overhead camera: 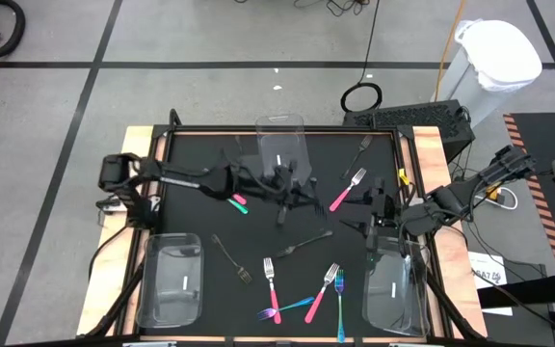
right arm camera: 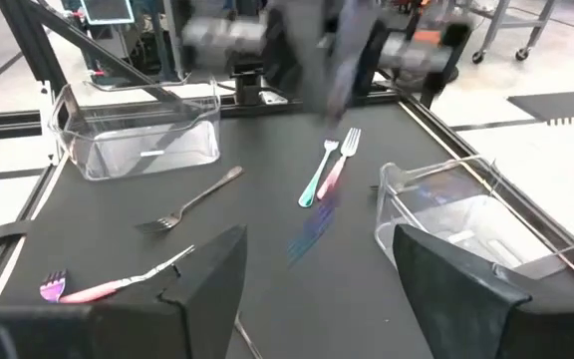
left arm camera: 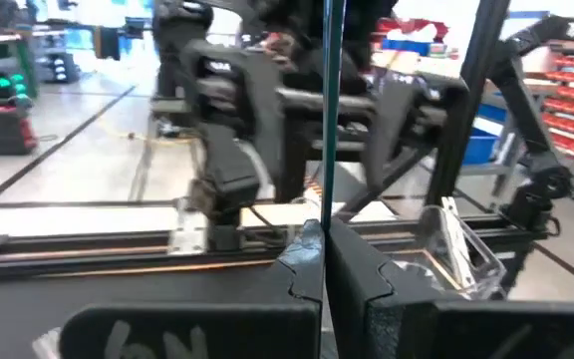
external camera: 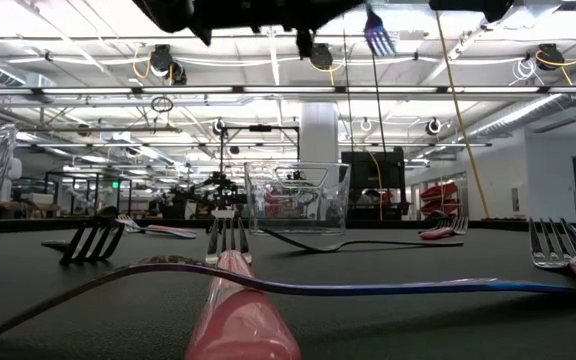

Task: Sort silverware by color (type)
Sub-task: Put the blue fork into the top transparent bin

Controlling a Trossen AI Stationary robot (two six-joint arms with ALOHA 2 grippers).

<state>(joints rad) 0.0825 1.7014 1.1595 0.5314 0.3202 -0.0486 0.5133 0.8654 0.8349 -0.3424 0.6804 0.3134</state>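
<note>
Holding a thin teal-handled utensil upright between closed fingers, the left gripper hangs above mid-table, near the clear rectangular plastic bin at the far edge. Right gripper hovers w/ fingers spread wide, nothing between them, just beyond the clear bin at the near right. Pink- and teal-handled forks lie crossed at the near centre of the black table; dark grey forks lie apart.
</note>
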